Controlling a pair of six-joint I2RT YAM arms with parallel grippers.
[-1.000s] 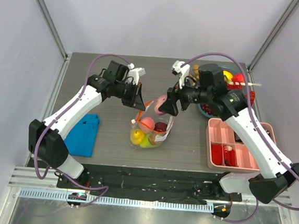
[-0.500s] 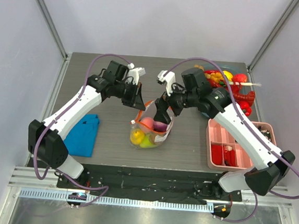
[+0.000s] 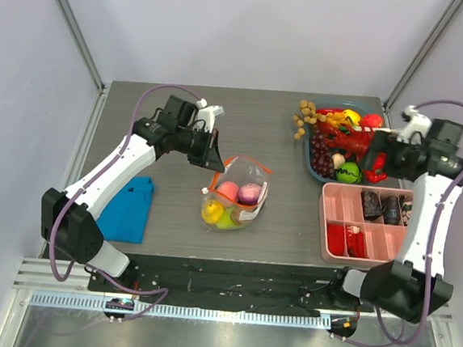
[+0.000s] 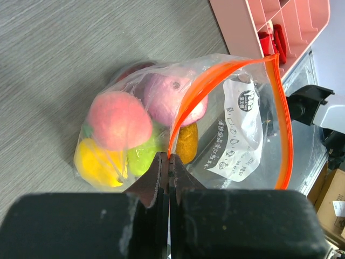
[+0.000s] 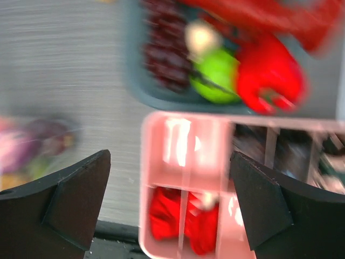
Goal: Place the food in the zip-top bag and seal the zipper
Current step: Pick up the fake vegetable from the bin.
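Note:
The clear zip-top bag (image 3: 242, 192) lies mid-table with its mouth open. In it are a pink peach (image 4: 119, 120), a pink-purple fruit (image 4: 171, 100), a yellow one (image 4: 96, 162), a green one (image 4: 143, 156) and a brownish one (image 4: 187, 143). My left gripper (image 3: 215, 154) is shut on the orange-red zipper strip (image 4: 183, 110) at the bag's left rim (image 4: 171, 157) and holds it up. My right gripper (image 3: 376, 159) is open and empty, far right, above the pink tray (image 5: 178, 135) and the bowl of more food (image 3: 344, 141). The right wrist view is blurred.
A grey-blue bowl (image 5: 141, 93) at the back right holds dark grapes, a green fruit (image 5: 215, 74), a red pepper (image 5: 269, 70) and a red lobster. The pink compartment tray (image 3: 335, 217) holds red and dark items. A folded blue cloth (image 3: 127, 207) lies at the left.
My right arm has swung from the bag's mouth away to the right, over the bowl and tray. A pink-purple fruit now lies in the bag. The left gripper has kept its hold.

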